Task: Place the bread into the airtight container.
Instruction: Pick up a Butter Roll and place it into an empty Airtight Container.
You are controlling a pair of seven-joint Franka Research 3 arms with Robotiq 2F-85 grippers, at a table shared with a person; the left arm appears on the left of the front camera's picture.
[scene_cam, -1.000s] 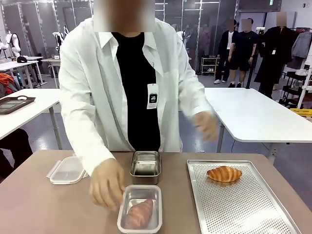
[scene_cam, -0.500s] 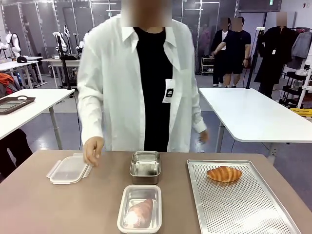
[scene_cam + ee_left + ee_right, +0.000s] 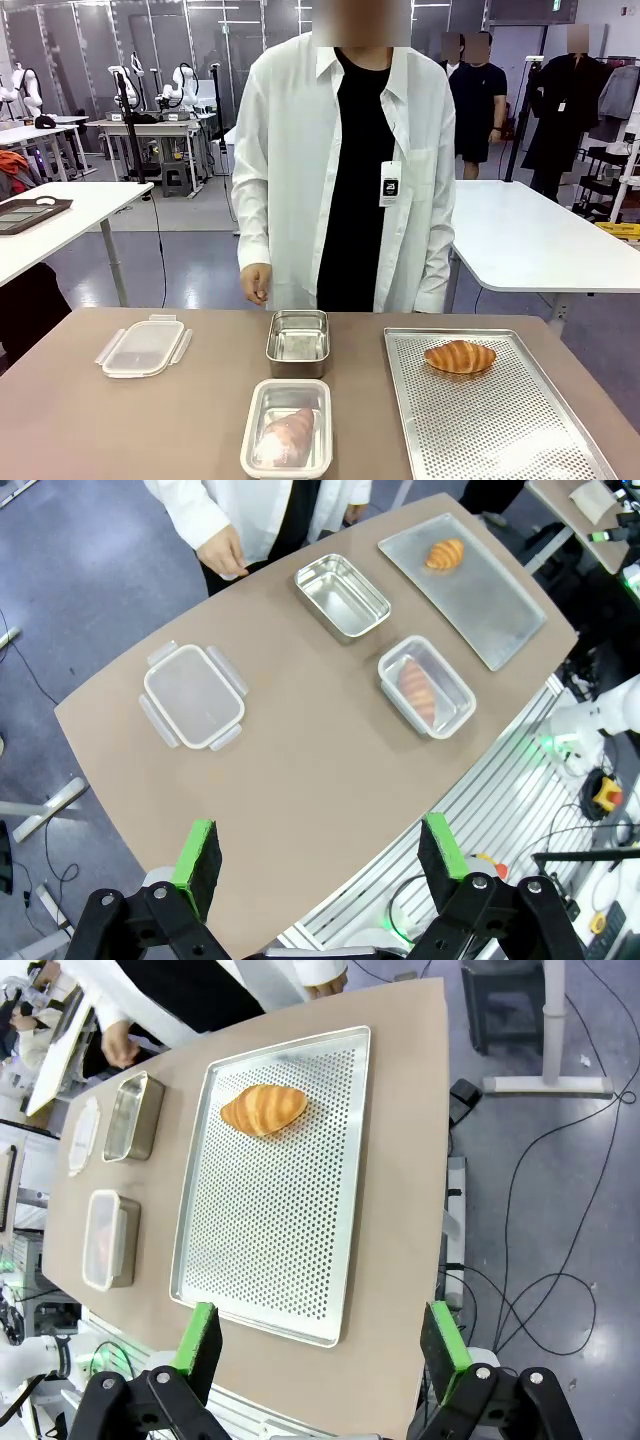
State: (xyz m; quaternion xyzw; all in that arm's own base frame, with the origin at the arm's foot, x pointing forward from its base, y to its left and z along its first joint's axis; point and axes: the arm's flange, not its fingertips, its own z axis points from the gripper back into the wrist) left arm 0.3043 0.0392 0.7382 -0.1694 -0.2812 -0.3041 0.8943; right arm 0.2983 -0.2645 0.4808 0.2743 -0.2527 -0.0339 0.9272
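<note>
— Where is the croissant (image 3: 460, 357) lying?
— It's lying at the far end of the perforated tray (image 3: 500, 430), on the robot's right, with its long axis running side to side across the tabletop (image 3: 120, 420).
— Which arm is sitting nearer?
— The right end effector (image 3: 320, 1340), I'm judging. It's hanging above the tray's near edge, fingers spread and gripping nothing. The left end effector (image 3: 318, 850), also spread, is hovering well apart. The empty steel container (image 3: 298, 338) is sitting just left of the tray.

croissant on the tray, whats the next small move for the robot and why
Probably lower the right gripper toward the croissant on the tray: its jaws stand open high above the table, the empty steel container sits open beside the tray, the near container already holds bread, and the person's hand hangs clear.
</note>
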